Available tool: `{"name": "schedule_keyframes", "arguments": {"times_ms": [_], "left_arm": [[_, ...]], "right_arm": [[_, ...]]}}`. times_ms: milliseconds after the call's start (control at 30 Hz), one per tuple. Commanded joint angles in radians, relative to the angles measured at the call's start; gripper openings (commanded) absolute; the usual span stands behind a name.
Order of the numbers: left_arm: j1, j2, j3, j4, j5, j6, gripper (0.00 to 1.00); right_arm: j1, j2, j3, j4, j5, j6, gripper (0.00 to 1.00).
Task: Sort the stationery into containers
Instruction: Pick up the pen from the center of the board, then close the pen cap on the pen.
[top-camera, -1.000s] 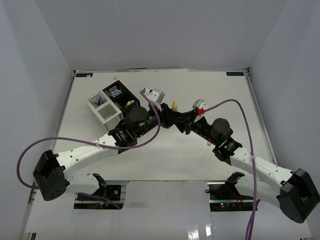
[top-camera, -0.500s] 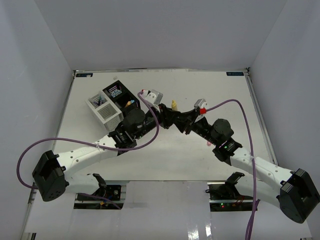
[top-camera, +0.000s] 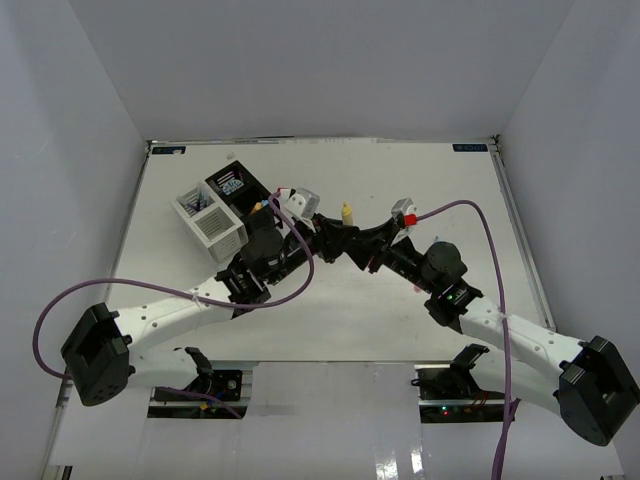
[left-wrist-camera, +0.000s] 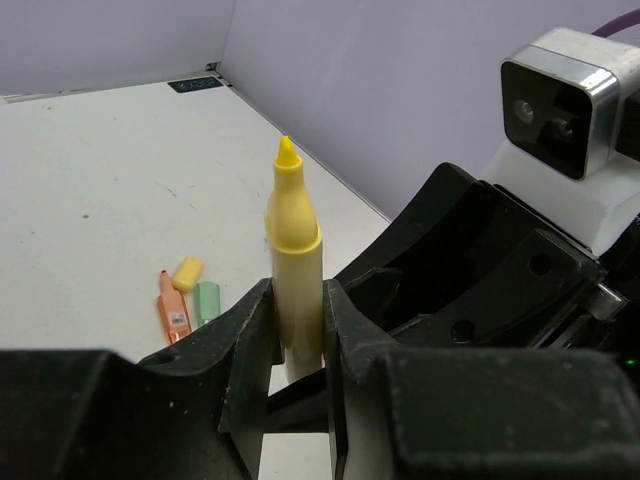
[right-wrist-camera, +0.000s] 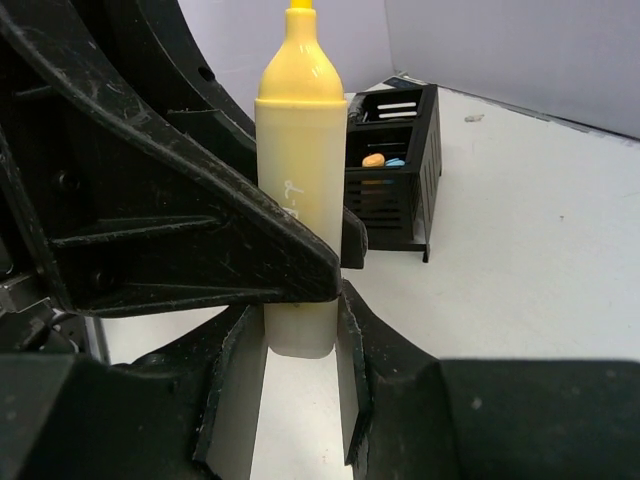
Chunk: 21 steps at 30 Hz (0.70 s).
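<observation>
A yellow highlighter (top-camera: 346, 212) stands upright, uncapped, held above the table's middle between both grippers. My left gripper (left-wrist-camera: 297, 300) is shut on its barrel (left-wrist-camera: 293, 230). My right gripper (right-wrist-camera: 300, 320) has its jaws closed against the base of the same highlighter (right-wrist-camera: 300, 150), just below the left fingers. In the top view the left gripper (top-camera: 328, 232) and right gripper (top-camera: 365, 240) meet tip to tip. The containers sit at the back left: black compartments (top-camera: 235, 188) and white ones (top-camera: 207, 222). The black one (right-wrist-camera: 395, 170) holds orange and blue highlighters.
An orange highlighter (left-wrist-camera: 172, 312), a green one (left-wrist-camera: 207, 300) and a loose yellow cap (left-wrist-camera: 186, 272) lie on the table beyond the grippers. The enclosure's walls stand close on all sides. Purple cables loop over both arms.
The left wrist has shifted only slightly. The yellow highlighter and the right gripper have barely moved.
</observation>
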Motion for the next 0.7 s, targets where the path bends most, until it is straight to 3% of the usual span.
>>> {"name": "schedule_keyframes", "arguments": {"times_ms": [0,233,667], "left_arm": [[-0.001,-0.052,-0.013,0.052,0.000,0.019,0.35],[-0.001,-0.068,-0.047,0.113,0.008,0.019,0.44],[-0.001,-0.022,-0.024,0.112,0.017,0.011,0.46]], "right_arm": [[-0.006,-0.005,-0.018,0.095,0.057,0.074,0.08],[-0.006,0.004,-0.021,0.111,0.057,0.104,0.08],[-0.004,0.012,-0.009,0.117,0.023,0.100,0.08]]}}
